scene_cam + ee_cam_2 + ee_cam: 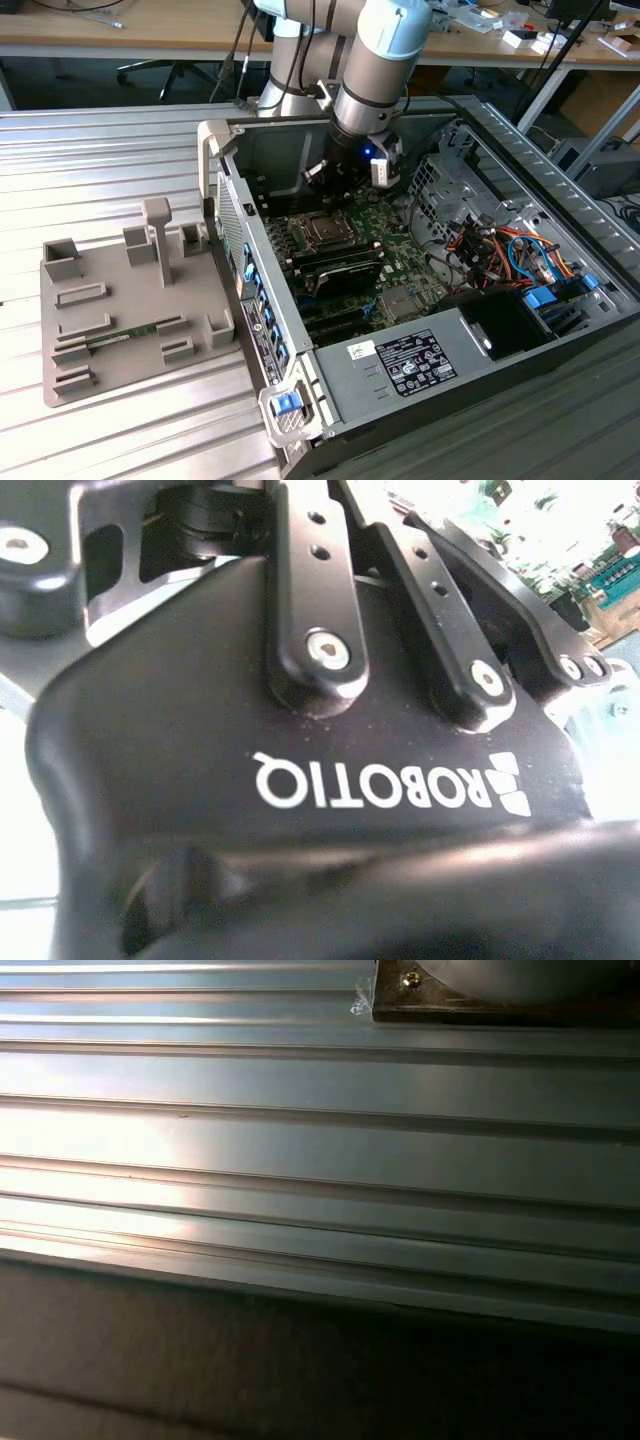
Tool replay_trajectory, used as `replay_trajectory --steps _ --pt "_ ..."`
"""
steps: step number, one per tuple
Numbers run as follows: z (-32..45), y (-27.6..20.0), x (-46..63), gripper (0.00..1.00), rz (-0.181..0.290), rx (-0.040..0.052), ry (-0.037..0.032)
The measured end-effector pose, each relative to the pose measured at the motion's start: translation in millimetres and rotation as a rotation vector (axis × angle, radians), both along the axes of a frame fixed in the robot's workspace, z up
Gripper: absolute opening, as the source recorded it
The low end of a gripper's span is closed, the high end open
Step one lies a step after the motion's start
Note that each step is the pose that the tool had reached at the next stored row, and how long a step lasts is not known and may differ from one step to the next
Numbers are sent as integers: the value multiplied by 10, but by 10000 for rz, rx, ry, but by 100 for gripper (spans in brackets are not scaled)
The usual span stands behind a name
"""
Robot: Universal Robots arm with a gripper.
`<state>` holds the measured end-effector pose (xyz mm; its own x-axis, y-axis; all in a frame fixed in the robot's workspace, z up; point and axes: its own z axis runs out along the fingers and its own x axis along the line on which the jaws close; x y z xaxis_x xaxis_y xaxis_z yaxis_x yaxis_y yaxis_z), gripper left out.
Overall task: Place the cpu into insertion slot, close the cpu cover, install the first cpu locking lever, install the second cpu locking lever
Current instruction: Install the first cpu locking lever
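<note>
We see the pincer (335, 178) poised inside the computer case (560, 330), just above the insertion slot (322, 232); its grip state we cannot tell.

We see the arm (375, 60) coming down steeply from the top of the exterior view, its pale blue joint cap uppermost and the grey wrist section below it. The hand (335, 178) hangs beneath the wrist, dark, pointing downward. In the second wrist view we note the hand's black body (300, 780) close to the lens, with its linkage bars (310, 600) pinned to it and running away from the camera. The fingertips' spacing cannot be judged.
</note>
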<state>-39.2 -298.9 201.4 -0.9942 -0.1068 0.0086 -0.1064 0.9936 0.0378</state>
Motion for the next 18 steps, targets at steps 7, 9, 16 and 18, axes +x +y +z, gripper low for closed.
replay_trajectory --steps 7,9,16,18 --pt "78 18 0 10 1 26 0" --pt "81 -8 9 10 0 25 6" --pt "70 -350 63 10 0 25 95" --pt "69 -425 70 10 2 24 109"
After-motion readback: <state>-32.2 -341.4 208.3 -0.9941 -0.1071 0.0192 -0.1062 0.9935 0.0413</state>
